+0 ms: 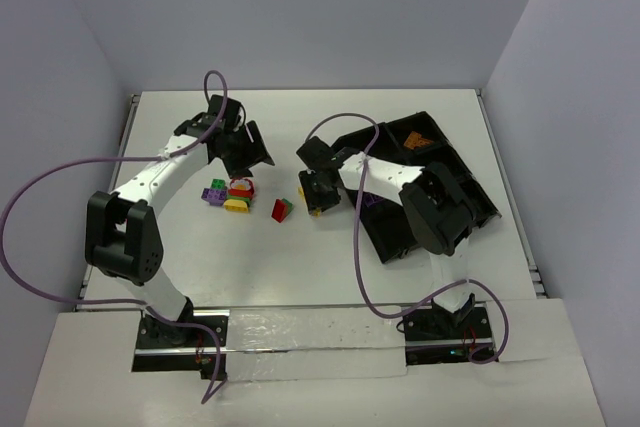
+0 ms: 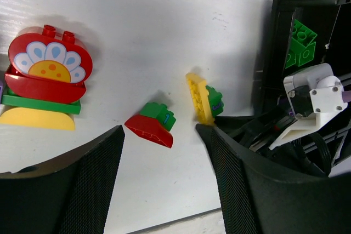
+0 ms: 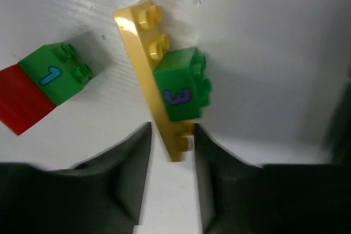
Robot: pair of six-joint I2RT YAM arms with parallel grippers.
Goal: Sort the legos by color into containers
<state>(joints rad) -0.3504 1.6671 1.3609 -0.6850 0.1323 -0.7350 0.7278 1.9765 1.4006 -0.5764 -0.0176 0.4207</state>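
Few legos are seen sorted, and most of the task is judged to be left. On the table, the black tray lies at 3 o'clock. An orange piece is seen in one far compartment and a green brick in another.

The left gripper is held partly open and empty, at 12 o'clock from the loose bricks. The right gripper is set narrowly about the near end of a yellow plate just beside the tray. Whether the plate is pinched cannot be told.

Unsorted on the table, at 9 o'clock from that plate:
- a flower stack of red, green and yellow
- a red-and-green pair

A numbered green cube is clipped to the plate. These joined pieces would probably need separating before colours can be sorted.
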